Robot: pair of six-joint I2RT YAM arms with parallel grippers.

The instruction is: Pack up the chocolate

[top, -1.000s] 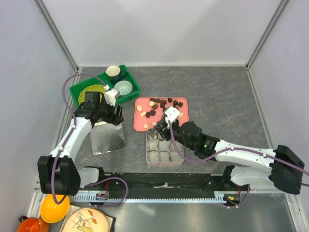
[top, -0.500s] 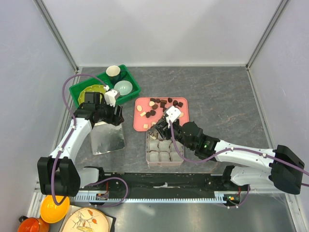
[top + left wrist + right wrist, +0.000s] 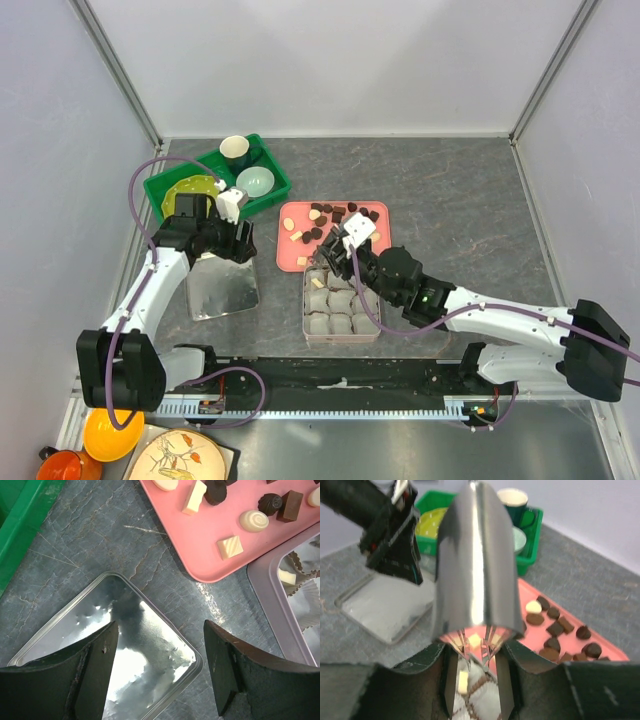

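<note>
Dark and cream chocolate pieces [image 3: 330, 212] lie on a pink tray [image 3: 300, 258]. Right below it stands a pale box [image 3: 306, 310] lined with paper cups. One cream chocolate [image 3: 463, 681] lies in a cup at the box's far left corner. My right gripper [image 3: 479, 680] is shut on silver tongs [image 3: 472, 565]. Their tips stand apart and empty over the box's far edge. My left gripper [image 3: 160, 670] hangs open above the corner of a shiny tin lid [image 3: 125, 645], holding nothing.
A green bin [image 3: 215, 175] with a cup, a bowl and a yellow plate sits at the back left. The left arm [image 3: 390, 535] is close on the left of the tongs. White walls enclose the grey table on three sides.
The tongs' tips have spread and a cream piece now lies in the box's far left cup. My right gripper has drawn slightly toward the tray. The left arm has barely moved.
</note>
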